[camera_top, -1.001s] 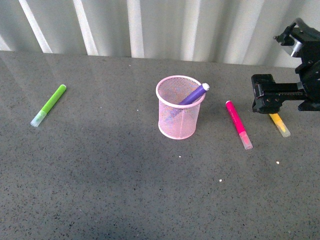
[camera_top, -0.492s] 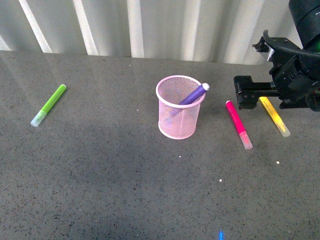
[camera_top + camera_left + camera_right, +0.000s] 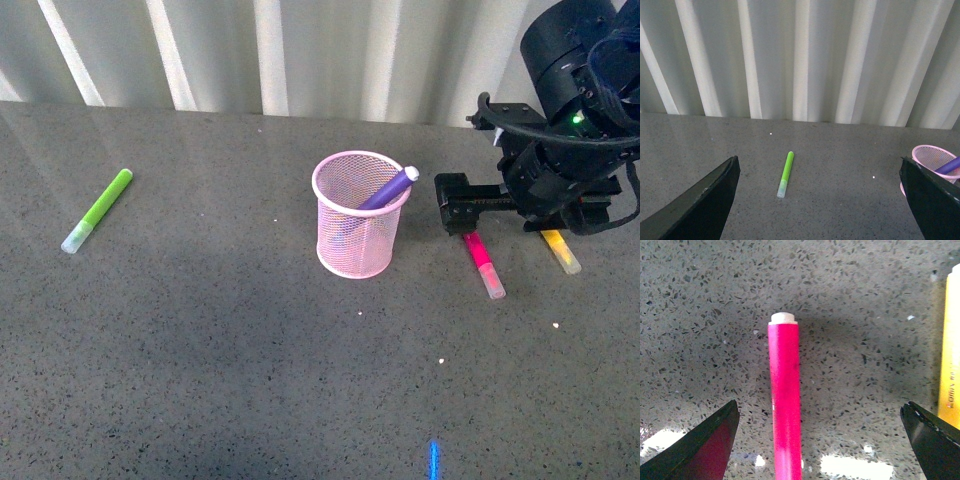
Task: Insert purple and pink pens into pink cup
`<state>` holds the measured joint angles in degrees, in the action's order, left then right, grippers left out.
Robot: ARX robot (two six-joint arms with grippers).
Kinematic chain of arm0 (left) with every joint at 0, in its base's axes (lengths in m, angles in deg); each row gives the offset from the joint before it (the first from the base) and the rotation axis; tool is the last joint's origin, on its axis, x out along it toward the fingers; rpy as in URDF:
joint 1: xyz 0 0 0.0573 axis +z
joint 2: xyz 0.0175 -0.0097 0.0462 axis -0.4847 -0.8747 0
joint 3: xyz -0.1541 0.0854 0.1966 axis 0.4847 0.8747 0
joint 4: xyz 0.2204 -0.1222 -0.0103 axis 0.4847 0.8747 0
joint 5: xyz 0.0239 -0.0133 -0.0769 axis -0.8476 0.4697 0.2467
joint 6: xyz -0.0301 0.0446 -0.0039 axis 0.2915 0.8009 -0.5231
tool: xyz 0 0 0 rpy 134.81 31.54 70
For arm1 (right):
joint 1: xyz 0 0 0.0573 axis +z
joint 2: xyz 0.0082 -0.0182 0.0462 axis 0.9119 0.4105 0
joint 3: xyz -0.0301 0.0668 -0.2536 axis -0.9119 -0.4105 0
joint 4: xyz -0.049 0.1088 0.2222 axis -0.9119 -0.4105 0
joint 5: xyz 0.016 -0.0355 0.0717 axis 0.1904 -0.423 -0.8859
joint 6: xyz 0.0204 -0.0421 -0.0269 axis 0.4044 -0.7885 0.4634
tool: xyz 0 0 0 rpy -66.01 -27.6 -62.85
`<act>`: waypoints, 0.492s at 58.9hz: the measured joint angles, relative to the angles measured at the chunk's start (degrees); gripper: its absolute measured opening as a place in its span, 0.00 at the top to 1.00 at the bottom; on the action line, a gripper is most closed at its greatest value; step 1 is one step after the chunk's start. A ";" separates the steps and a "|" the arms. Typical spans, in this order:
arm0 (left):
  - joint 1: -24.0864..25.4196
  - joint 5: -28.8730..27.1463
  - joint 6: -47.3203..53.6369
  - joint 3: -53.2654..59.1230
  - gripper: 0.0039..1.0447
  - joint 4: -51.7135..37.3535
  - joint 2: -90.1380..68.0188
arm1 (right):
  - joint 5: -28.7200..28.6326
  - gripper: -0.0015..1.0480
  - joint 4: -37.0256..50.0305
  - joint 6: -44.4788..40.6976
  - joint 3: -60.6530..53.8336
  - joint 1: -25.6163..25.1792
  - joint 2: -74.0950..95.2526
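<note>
Hovering over the far end of the pink pen [image 3: 484, 266], the right gripper [image 3: 453, 206] sits further toward the pink cup [image 3: 340, 250] than it did a second ago, when it hung above the yellow pen [image 3: 562, 252]. Half a second ago it was between the two pens. In the front view the black arm now hides the pink pen's far end and part of the yellow pen.

From the right wrist camera, the right gripper [image 3: 818, 410] has its two dark fingers [image 3: 710, 440] spread wide apart, with nothing held. The pink pen [image 3: 785, 400] lies flat on the speckled grey table [image 3: 855, 300] between them, touching neither. The yellow pen [image 3: 950, 345] shows at the picture's edge.

The pink cup stands upright mid-table, unmoved, just left of the pink pen. The purple pen [image 3: 388, 189] already leans inside it, its pale tip poking over the rim, as before. A lime-green pen [image 3: 97, 210] lies well apart on the table's left side, also unmoved.

The left gripper [image 3: 820, 172], seen only from its own wrist camera, is spread wide and empty. Its camera sees the green pen [image 3: 785, 175] and, at the edge, the pink cup [image 3: 927, 152] holding the purple pen [image 3: 950, 165].
</note>
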<state>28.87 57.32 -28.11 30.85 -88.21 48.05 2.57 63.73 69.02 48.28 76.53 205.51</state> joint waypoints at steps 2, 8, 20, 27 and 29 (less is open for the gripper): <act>0.00 0.00 0.00 0.00 0.06 0.00 0.00 | -0.02 0.07 0.00 0.00 0.26 0.13 0.26; 0.00 0.00 0.00 0.00 0.06 0.00 0.00 | 0.04 0.07 -0.33 0.07 1.75 0.42 1.73; 0.02 0.00 0.00 0.00 0.06 0.00 0.00 | -0.48 0.07 -1.18 0.22 3.98 0.44 3.17; 0.00 0.00 0.00 0.00 0.06 0.00 0.00 | -1.53 0.18 -1.51 1.07 5.49 0.42 3.89; 0.00 0.00 0.00 0.00 0.06 0.00 0.00 | -2.10 0.23 -1.44 1.18 5.70 0.42 3.96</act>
<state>28.87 57.32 -28.11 30.85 -88.21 48.05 0.47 62.28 70.20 53.98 76.94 209.46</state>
